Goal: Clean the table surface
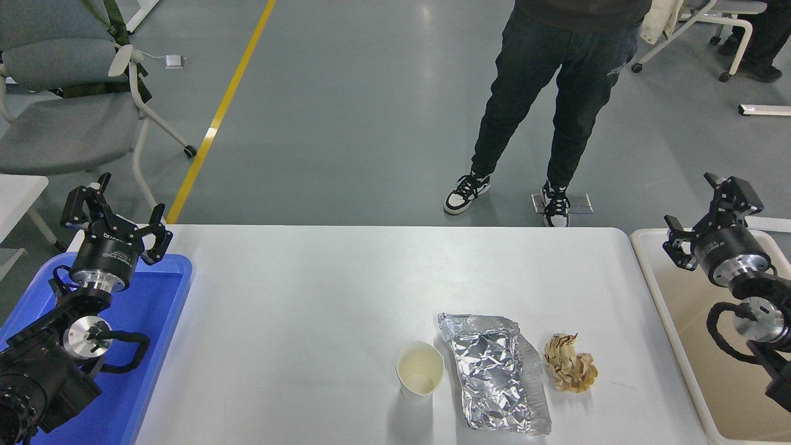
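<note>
Low in the frame's centre-right, a crumpled silver foil sheet (499,371), a white paper cup (419,369) and a brown paper wad (570,362) litter the white table surface (309,296). The right gripper (704,216), spread open and empty above the beige bin (655,290), should descend squarely on the wad. The left gripper (117,216) hangs open at the left over the blue plastic tray (167,321).
</note>
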Robot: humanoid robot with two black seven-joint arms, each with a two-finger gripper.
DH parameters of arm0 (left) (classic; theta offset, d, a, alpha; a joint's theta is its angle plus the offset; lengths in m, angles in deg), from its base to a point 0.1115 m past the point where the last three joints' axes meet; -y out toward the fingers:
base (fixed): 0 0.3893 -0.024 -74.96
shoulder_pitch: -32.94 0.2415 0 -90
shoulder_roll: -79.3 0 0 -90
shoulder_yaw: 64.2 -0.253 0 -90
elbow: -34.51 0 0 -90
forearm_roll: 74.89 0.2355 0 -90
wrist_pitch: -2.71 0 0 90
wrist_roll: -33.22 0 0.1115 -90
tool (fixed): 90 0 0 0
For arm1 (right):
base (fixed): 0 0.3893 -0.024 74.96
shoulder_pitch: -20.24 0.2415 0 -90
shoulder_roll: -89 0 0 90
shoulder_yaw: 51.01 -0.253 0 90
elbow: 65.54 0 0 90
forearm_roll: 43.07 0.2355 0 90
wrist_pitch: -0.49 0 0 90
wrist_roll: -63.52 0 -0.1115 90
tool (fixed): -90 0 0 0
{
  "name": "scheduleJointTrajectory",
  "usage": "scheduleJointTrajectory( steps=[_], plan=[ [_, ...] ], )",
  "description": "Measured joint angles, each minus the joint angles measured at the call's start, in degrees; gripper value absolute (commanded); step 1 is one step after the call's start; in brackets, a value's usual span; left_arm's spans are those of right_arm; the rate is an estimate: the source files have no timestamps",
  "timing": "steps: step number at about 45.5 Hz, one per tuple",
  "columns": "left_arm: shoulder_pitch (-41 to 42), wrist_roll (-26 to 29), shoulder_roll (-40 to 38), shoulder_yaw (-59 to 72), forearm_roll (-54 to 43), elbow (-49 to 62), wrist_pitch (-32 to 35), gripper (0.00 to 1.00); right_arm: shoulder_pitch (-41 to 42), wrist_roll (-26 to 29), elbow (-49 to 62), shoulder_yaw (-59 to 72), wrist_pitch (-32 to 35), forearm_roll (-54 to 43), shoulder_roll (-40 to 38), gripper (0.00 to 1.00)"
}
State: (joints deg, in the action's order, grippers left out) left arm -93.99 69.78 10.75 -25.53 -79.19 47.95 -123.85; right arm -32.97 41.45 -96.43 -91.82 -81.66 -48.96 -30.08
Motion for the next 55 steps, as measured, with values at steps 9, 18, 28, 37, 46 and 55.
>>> scheduleJointTrajectory(
  steps=[9, 18, 28, 37, 46, 55],
  plan=[
    [0.00, 0.00, 0.00, 0.00, 0.00, 0.00, 0.00, 1.00, 0.00, 0.00, 0.01, -0.11, -0.01, 0.00, -0.15, 1.00],
    [-0.06, 0.00, 0.00, 0.00, 0.00, 0.00, 0.00, 1.00, 0.03, 0.00, -0.01, -0.18, -0.02, 0.00, -0.25, 1.00],
    [-0.07, 0.00, 0.00, 0.00, 0.00, 0.01, 0.00, 1.00, 0.09, 0.00, -0.01, -0.18, 0.02, 0.00, -0.32, 1.00],
    [-0.07, 0.00, 0.00, 0.00, 0.00, 0.01, 0.00, 1.00, 0.11, 0.00, -0.01, -0.16, 0.03, 0.00, -0.62, 1.00],
    [-0.07, 0.00, 0.00, 0.00, 0.00, 0.01, 0.00, 1.00, 0.20, 0.27, 0.02, -0.59, -0.22, 0.09, -0.93, 1.00],
    [-0.07, 0.00, 0.00, 0.00, 0.00, 0.00, 0.00, 1.00, 0.23, 0.47, -0.12, -0.76, -0.47, 0.64, -0.97, 1.00]
  ],
)
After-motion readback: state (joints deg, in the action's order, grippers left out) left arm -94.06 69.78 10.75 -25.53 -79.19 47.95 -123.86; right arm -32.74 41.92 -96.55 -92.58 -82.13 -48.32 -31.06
